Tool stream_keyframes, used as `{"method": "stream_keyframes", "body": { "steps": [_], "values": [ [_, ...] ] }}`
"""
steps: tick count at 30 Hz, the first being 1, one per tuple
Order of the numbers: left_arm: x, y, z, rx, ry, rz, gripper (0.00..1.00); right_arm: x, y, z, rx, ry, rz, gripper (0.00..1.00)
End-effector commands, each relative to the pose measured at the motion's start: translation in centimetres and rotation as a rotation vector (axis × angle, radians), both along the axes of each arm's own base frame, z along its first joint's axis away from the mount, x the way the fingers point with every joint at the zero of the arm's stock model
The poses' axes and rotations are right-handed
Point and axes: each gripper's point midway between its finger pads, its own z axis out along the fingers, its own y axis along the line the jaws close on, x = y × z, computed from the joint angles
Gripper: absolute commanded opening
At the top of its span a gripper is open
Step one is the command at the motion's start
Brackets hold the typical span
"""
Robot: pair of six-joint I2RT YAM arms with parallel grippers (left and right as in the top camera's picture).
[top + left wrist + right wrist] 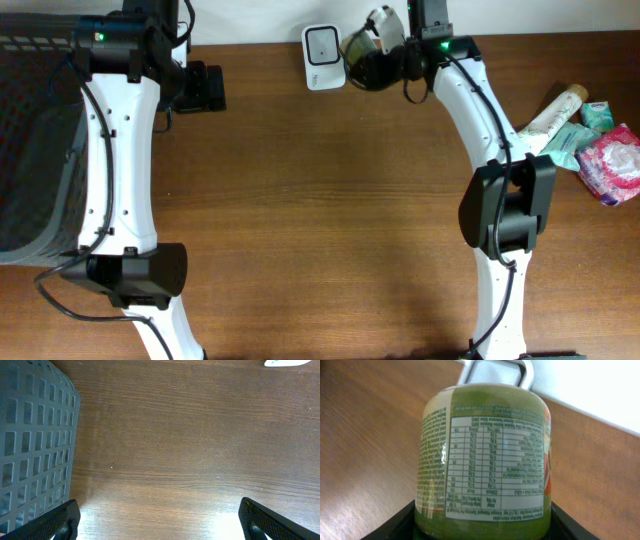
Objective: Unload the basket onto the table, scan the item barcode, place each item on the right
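A green jar point(485, 460) with a white nutrition label sits between my right gripper's point(482, 527) black fingers point(395, 527), which press against both of its sides. In the overhead view the jar point(362, 48) hangs at the table's back edge, right beside the white barcode scanner point(323, 43), with the right gripper point(385, 55) shut on it. The scanner's top point(497, 370) shows just behind the jar. No barcode shows on the side I see. My left gripper point(160, 522) stands open over bare wood, and overhead it point(205, 88) is at the back left.
A dark mesh basket point(35, 150) fills the left edge and lies close to the left gripper point(30, 445). At the right edge lie a cream bottle point(550, 115), a teal packet point(575, 140) and a pink packet point(612, 165).
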Motion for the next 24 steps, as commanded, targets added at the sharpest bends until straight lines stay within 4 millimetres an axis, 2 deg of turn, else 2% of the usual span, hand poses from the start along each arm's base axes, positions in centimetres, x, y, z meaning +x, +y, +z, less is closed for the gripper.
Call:
{"method": "stream_keyframes", "body": {
  "steps": [1, 4, 7, 11, 14, 18, 20, 24],
  "values": [
    [0.0, -0.1, -0.1, 0.001, 0.004, 0.007, 0.99, -0.1, 4.6, 4.7, 0.090, -0.107, 0.053, 0.56],
    [0.0, 0.0, -0.1, 0.002, 0.004, 0.007, 0.99, 1.2, 7.3, 5.3, 0.026, -0.213, -0.015, 0.56],
    [0.0, -0.1, -0.1, 0.001, 0.004, 0.007, 0.99, 2.2, 9.6, 4.1, -0.054, -0.287, -0.082, 0.59],
    [0.0, -0.1, -0.1, 0.001, 0.003, 0.007, 0.99, 3.4, 9.4, 2.4, -0.078, -0.292, -0.165, 0.59],
    [0.0, -0.1, -0.1, 0.002, 0.004, 0.007, 0.99, 3.8, 8.4, 2.4, -0.088, -0.294, -0.189, 0.59],
    [0.0, -0.1, -0.1, 0.001, 0.004, 0.007, 0.99, 4.9, 5.5, 2.6, -0.059, -0.273, -0.267, 0.59],
    [0.0, 0.0, -0.1, 0.002, 0.004, 0.006, 0.99, 5.8, 2.3, 3.3, -0.032, -0.259, -0.343, 0.59],
    [0.0, 0.0, -0.1, 0.001, 0.004, 0.007, 0.99, 5.9, -6.4, 4.7, -0.065, -0.205, -0.474, 0.61]
  ]
}}
